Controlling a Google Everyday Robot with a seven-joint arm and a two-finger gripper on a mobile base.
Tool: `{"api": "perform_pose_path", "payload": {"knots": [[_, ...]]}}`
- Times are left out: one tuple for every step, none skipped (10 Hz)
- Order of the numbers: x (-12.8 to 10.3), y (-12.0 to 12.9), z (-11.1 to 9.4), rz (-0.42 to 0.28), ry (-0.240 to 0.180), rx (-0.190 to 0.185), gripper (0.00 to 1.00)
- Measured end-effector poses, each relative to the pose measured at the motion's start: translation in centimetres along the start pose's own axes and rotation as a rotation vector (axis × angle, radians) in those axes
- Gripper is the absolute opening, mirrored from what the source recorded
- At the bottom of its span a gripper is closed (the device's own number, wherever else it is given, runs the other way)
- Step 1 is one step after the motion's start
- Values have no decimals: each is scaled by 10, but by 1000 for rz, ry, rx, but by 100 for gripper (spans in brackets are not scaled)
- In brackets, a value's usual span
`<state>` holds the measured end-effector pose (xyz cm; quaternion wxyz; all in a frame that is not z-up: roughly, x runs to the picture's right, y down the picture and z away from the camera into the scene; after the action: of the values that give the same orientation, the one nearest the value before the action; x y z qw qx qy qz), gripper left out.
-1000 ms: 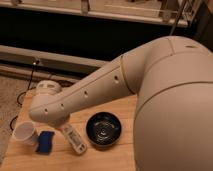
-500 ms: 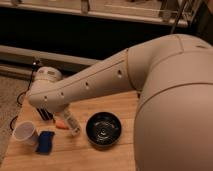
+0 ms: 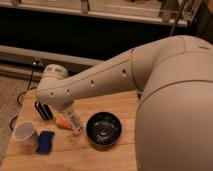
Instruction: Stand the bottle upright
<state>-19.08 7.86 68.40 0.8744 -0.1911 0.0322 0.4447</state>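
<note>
Pale wood forms the desk [image 3: 115, 152], which carries every item in view but the bottle. Nearest the camera, at the desk's front left, a blue block-shaped object [image 3: 45, 141] lies flat, with a white paper cup [image 3: 25, 133] standing upright just beside it on its left. To the right of these, near the desk's centre, a dark round bowl [image 3: 103, 129] sits open side up. The bottle [image 3: 74, 120] is held in the air just left of the bowl, running diagonally from upper left to lower right; its upper end passes under the arm. An orange carrot-like object [image 3: 62, 123] lies on the desk, partly hidden by the bottle. Farther back, the hand [image 3: 44, 110] is at the left part of the desk, well above the surface, at the bottle's upper end; its fingers [image 3: 41, 108] point downward, and whether it is open or closed cannot be determined from this view. The cream-coloured arm [image 3: 95, 82] extends from the large robot body [image 3: 175, 110] at right, crossing above the desk to the hand. Beyond the desk, a dark shelf unit [image 3: 75, 35] fills the background.
</note>
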Motion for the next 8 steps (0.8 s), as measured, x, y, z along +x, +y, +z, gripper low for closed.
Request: {"api": "perform_pose_path", "payload": {"knots": [[2,-5,-2,13,-3,1,18],[3,-11,-4,23,-10,6,18],[3,-15,-6,30,-15,13,18],[3,-24,-8,43,-24,25,18],[2,-29,-9,51,-30,32,18],[-2,-38,-10,64,-40,40,18],[-7,-48,-8,79,-49,48,18],[-14,-59,-5,87,-57,55,18]]}}
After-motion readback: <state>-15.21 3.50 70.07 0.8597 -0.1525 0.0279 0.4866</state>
